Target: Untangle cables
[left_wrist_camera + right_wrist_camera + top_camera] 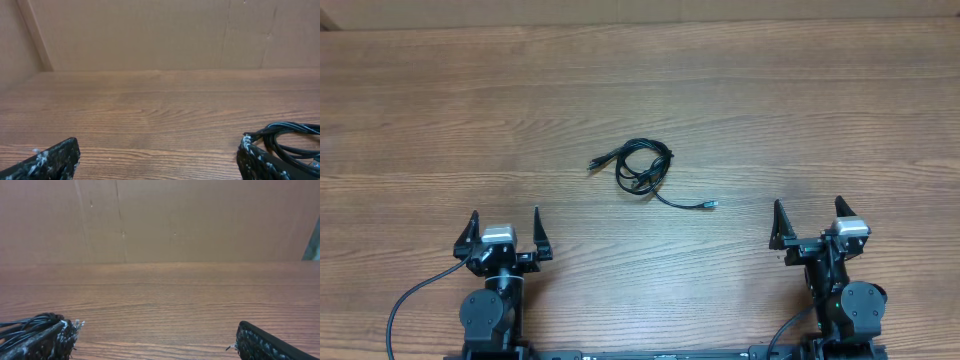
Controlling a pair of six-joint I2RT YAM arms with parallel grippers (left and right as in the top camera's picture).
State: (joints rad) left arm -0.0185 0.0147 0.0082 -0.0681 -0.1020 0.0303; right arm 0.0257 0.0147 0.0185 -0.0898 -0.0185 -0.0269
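Observation:
The cables (642, 168) lie as a small bundle of thin black loops in the middle of the wooden table, with one loose end trailing right to a small plug (711, 204) and another plug end (596, 162) pointing left. My left gripper (505, 218) rests near the front edge, well to the left of the bundle, open and empty. My right gripper (808, 212) sits near the front right, open and empty too. In the left wrist view the cables (292, 137) peek out behind my right finger. In the right wrist view the cables (22, 324) show at the far left.
The wooden table (800, 90) spreads around the bundle. A brown cardboard wall (150, 30) stands along the far edge. Thick black arm wires (415, 295) curl by the left arm's base.

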